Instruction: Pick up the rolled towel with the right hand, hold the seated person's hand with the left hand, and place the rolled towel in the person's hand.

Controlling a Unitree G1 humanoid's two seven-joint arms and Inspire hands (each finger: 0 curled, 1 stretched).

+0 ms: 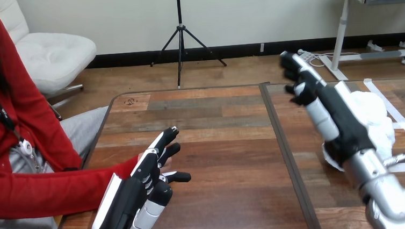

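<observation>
The rolled towel (377,114) is white and lies on the table at the right. My right hand (336,117) is raised in front of it with its fingers straight and open, covering the towel's left part; I cannot tell whether it touches the towel. At the lower left my left hand (135,188) is open, fingers stretched toward the table's middle. It is held up in front of the end of the person's red sleeve (60,189), which reaches in from the left edge. The person's hand is almost wholly hidden behind my left hand, so I cannot tell whether the two meet.
The wooden table (224,145) has a dark seam (286,151) running front to back between my hands. White tape strips (400,117) mark the surface at the far right. The person sits close against the table's left edge.
</observation>
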